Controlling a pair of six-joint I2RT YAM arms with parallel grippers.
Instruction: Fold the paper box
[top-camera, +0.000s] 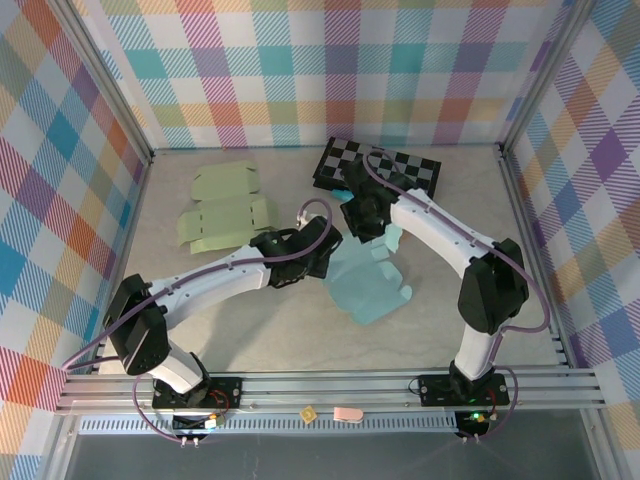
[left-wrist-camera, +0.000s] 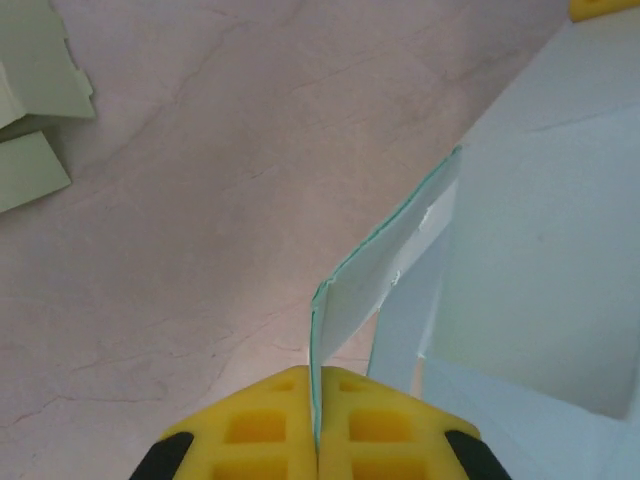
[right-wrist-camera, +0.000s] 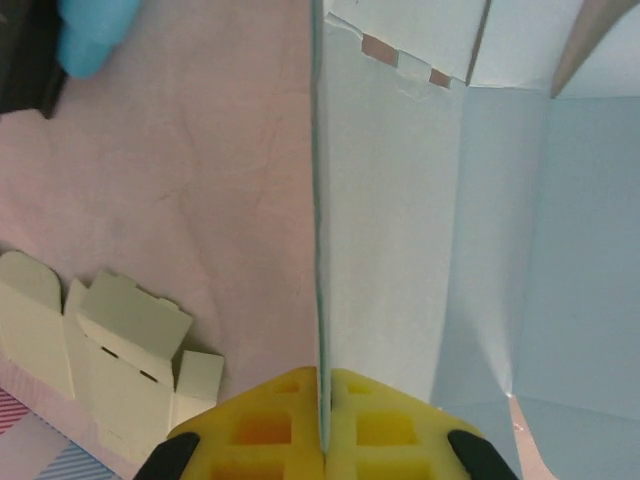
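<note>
Top view: I count one pale blue paper box, part-open at mid-table between my two arms. One green blank lies well apart from it at back left, and one checkered board sits behind.

Left wrist: my left gripper is clenched on a thin upright flap of the box.

Right wrist: my right gripper pinches the edge of a taller wall panel.

I judge the card light, floppy and quick to crease, so I'd grip edges close to the fold lines.
</note>
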